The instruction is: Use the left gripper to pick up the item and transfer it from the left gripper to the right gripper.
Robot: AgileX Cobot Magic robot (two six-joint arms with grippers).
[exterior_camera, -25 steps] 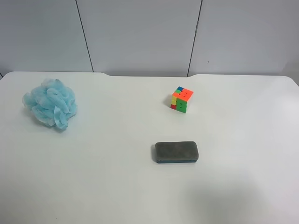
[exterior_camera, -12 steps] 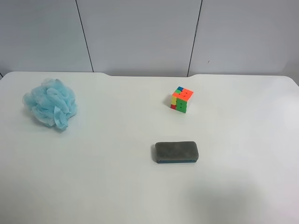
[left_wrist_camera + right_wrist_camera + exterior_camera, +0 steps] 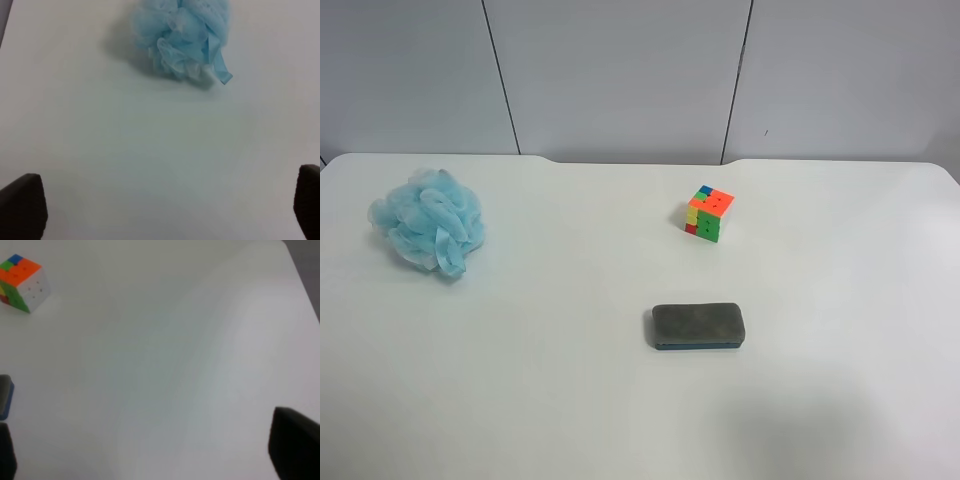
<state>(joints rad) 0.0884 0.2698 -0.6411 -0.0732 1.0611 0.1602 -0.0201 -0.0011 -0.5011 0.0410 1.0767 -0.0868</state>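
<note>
The light-blue mesh loofah (image 3: 428, 220) lies on the white table (image 3: 570, 400) at the exterior high view's left, its loop hanging toward the front. In the left wrist view the loofah (image 3: 182, 37) lies ahead of my left gripper (image 3: 165, 207) and apart from it. The gripper's dark fingertips (image 3: 21, 205) stand wide apart with only bare table between them. My right gripper (image 3: 150, 452) is also open and empty, over bare table. Neither arm shows in the exterior high view.
A multicoloured puzzle cube (image 3: 709, 213) stands at the middle right; it also shows in the right wrist view (image 3: 22, 282). A dark grey eraser block (image 3: 697, 326) lies in front of it, its end showing in the right wrist view (image 3: 5, 395). A grey panelled wall stands behind the table.
</note>
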